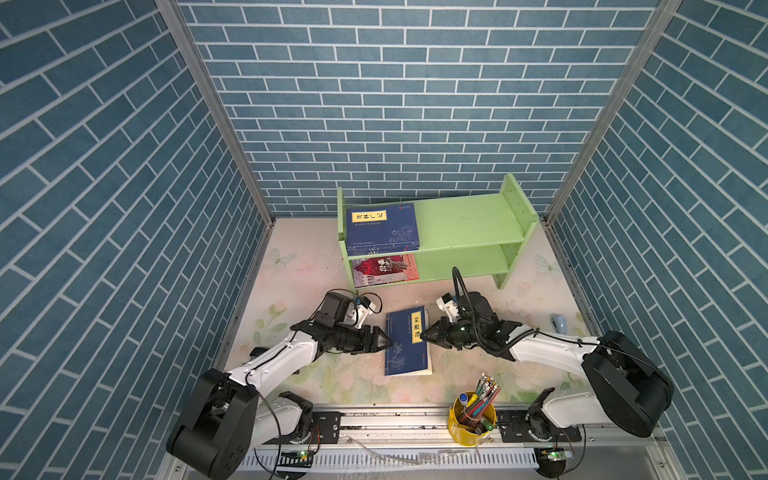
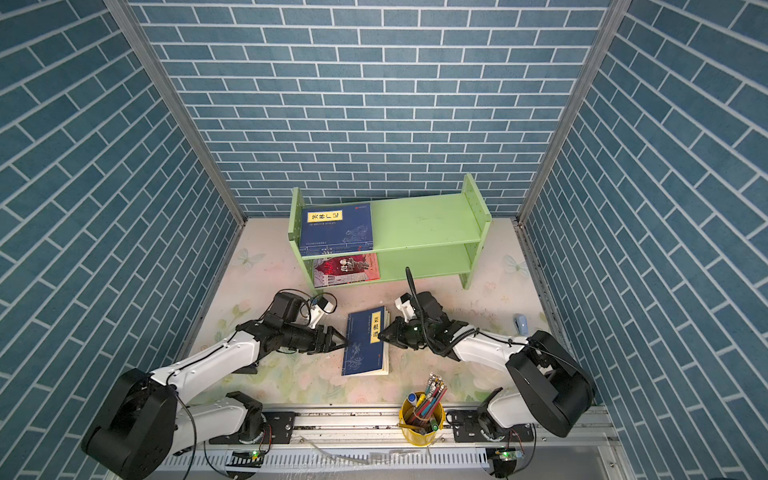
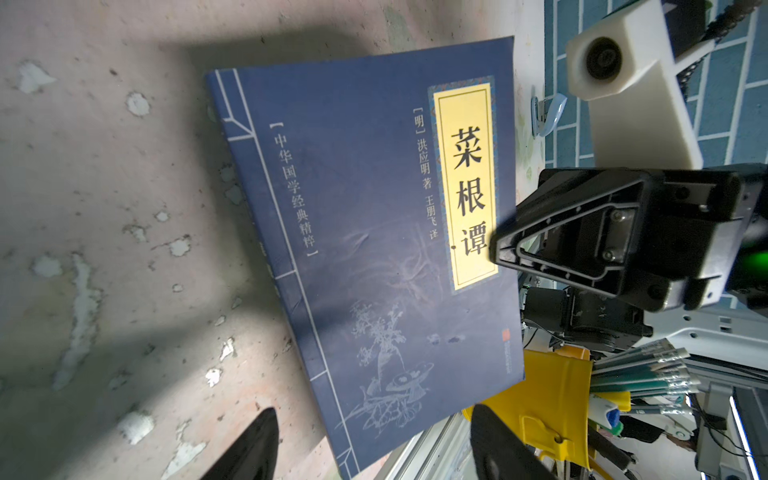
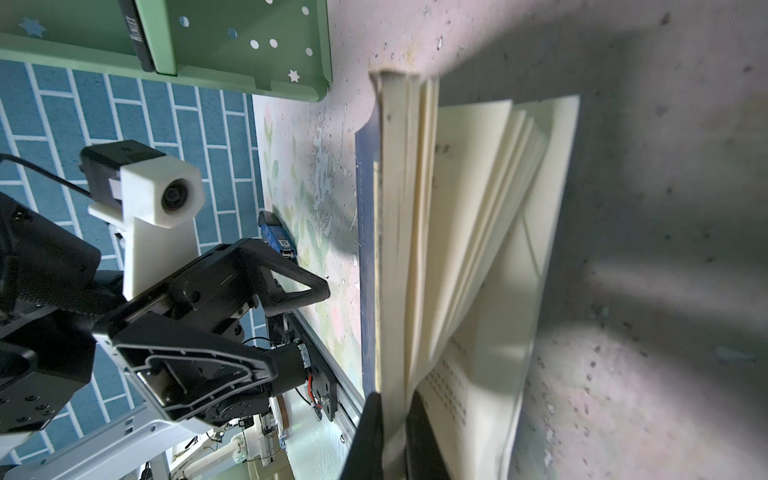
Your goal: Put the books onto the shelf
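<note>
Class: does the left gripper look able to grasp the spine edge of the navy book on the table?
Likely yes: the open left gripper sits at that edge of the navy book, unobstructed; the right gripper pinches its far edge.

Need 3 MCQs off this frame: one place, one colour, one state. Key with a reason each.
1. Where does the red-covered book lie?
A. lower tier of the shelf
B. upper tier
C. off it
2. What colour is the pen cup?
A. blue
B. yellow
C. green
3. The right hand is:
A. open, empty
B. shut, empty
C. shut on the navy book in front of the shelf

Key:
1 A, it lies under the upper board.
2 B, its wall is yellow.
3 C, its fingers pinch cover and pages in the right wrist view.
</note>
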`<state>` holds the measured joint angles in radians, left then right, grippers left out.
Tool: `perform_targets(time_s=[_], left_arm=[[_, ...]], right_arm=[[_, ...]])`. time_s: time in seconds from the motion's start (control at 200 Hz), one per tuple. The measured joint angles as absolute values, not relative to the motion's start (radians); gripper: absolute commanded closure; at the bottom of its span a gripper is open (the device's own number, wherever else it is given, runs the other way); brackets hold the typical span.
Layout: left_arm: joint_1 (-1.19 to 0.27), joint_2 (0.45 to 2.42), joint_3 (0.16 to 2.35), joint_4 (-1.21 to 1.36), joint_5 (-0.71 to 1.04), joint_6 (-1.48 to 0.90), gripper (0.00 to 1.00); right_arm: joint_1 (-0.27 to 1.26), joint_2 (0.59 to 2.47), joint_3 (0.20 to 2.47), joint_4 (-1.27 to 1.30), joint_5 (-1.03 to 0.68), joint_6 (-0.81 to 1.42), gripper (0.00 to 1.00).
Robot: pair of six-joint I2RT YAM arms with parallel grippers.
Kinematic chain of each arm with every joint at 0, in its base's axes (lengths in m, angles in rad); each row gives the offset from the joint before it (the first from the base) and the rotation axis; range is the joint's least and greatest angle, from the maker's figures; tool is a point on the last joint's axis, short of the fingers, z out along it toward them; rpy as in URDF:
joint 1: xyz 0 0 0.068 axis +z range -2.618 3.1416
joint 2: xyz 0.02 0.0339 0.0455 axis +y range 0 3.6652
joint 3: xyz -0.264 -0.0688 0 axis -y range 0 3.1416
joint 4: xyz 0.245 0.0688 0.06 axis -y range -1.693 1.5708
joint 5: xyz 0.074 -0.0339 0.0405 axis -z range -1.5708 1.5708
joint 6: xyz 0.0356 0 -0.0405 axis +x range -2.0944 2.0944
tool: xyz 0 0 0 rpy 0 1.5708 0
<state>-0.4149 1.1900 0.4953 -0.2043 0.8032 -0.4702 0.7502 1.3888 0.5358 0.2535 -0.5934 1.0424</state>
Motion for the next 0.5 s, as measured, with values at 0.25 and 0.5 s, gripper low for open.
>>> perform_targets(time_s=[0.25,0.5], left_arm=[[-0.398,1.193,0.474,-0.146,0.856,-0.503,0.17],[-0.396,1.222,0.469,-0.047,0.938,-0.58,0.09]], right_arm=[[0.734,1.346,0.536,0.255,-0.633,1.043,1.0],[0.73,1.323,0.536,0.307,-0.685,1.051,1.0]])
